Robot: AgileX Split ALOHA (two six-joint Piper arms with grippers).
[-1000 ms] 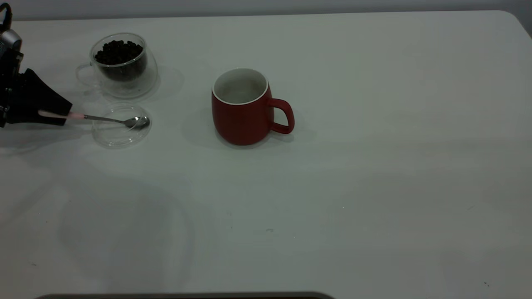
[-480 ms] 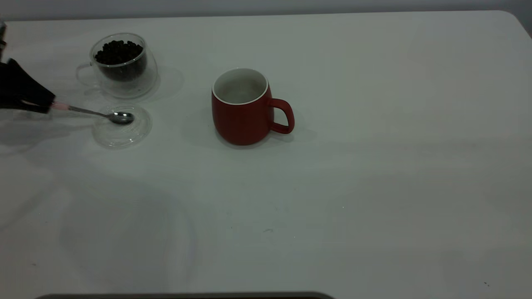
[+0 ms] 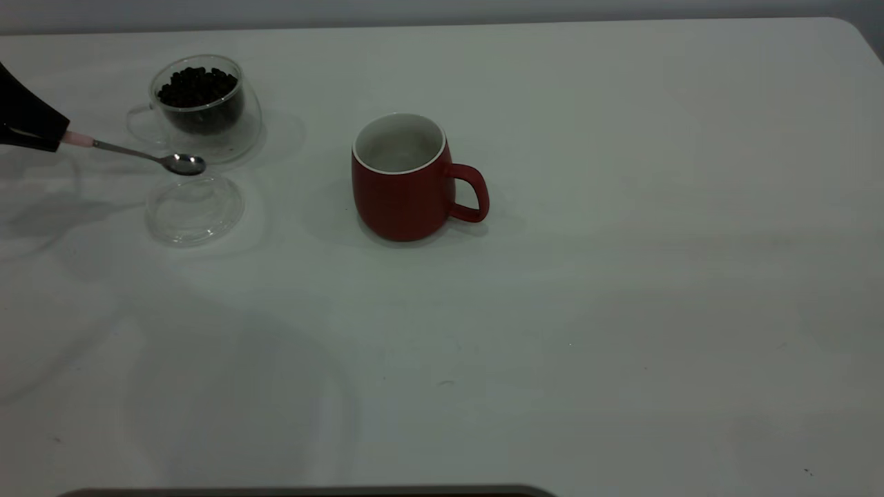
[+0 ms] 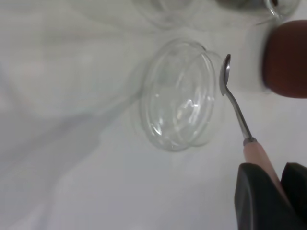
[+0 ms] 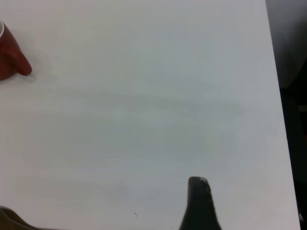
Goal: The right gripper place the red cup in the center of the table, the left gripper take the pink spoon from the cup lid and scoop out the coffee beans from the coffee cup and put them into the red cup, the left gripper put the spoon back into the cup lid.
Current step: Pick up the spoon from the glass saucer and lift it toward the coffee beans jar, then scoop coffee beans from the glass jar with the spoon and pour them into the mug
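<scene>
The spoon (image 3: 148, 156) has lifted off the lid (image 3: 194, 210), pinched by the left gripper (image 3: 52, 135) fingers near the table (image 3: 621, 276) left edge. Beans (image 3: 197, 86) fill the glass cup (image 3: 206, 109); red cup (image 3: 404, 179) stands centre. I cannot tell the right gripper (image 5: 199, 203) fingers' state.

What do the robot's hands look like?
Only small parts show. The left gripper is plain matte black, with wedge-shaped fingers that have rounded corners. The right gripper shows just one dark finger, narrow with a rounded tip. No cables, markings or arm parts are in view.
</scene>
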